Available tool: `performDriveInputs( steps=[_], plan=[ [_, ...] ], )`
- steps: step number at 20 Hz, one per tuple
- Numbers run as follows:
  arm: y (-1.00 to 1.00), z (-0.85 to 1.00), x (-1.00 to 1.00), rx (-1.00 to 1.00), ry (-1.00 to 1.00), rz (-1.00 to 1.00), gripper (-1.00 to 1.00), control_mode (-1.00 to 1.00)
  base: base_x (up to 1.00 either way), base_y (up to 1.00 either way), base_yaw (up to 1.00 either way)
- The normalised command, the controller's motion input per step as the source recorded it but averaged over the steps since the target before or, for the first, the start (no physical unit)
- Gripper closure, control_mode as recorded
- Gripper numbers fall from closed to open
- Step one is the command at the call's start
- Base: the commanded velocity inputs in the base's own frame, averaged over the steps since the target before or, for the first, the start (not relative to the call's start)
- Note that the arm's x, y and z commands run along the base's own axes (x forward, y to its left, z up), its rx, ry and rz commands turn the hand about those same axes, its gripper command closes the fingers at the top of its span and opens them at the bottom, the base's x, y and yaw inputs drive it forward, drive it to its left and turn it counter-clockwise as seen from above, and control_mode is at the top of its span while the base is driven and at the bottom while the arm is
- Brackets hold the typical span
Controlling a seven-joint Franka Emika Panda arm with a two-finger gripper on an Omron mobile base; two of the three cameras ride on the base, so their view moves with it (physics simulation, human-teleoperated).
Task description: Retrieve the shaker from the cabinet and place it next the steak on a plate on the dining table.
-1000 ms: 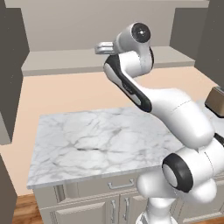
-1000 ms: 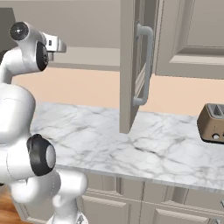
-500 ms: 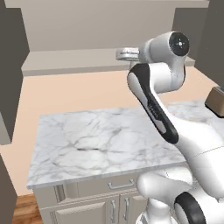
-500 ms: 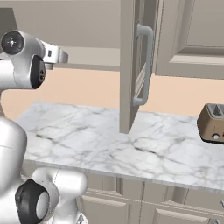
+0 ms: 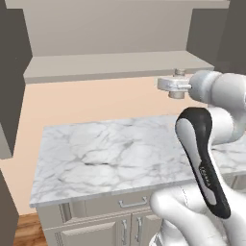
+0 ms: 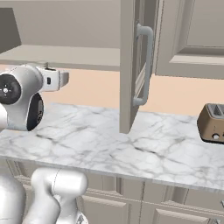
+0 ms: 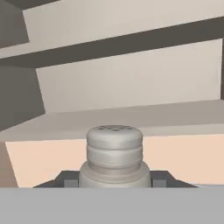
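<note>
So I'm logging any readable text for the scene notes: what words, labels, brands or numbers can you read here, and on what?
Dark forearm cover of the arm: a small pale marking, too small and blurred to read.
Shaker: no text, just holes in its cap.
Toaster: no readable label.
Cabinet: none.

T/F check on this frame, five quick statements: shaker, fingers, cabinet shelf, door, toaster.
1. The shaker sits between the fingers. True.
2. The shaker stands on the cabinet shelf. False: it is held out in front of the shelf, above the counter.
3. A cabinet door hangs open. True.
4. The toaster is white. False: it is brown.
5. The shaker lies on its side. False: it is upright, cap up.
</note>
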Motion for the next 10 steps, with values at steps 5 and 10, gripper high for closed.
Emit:
performDriveInputs(
  steps=[5, 10],
  plan=[
    [-0.22, -0.56, -1.0, 0.0, -0.42, 0.39, 1.0, -1.0, 0.0, 0.0, 0.0],
    [0.0, -0.42, -0.8, -0.01, -0.35, 0.21, 1.0, 1.0, -0.2, 0.0, 0.05]
  ],
)
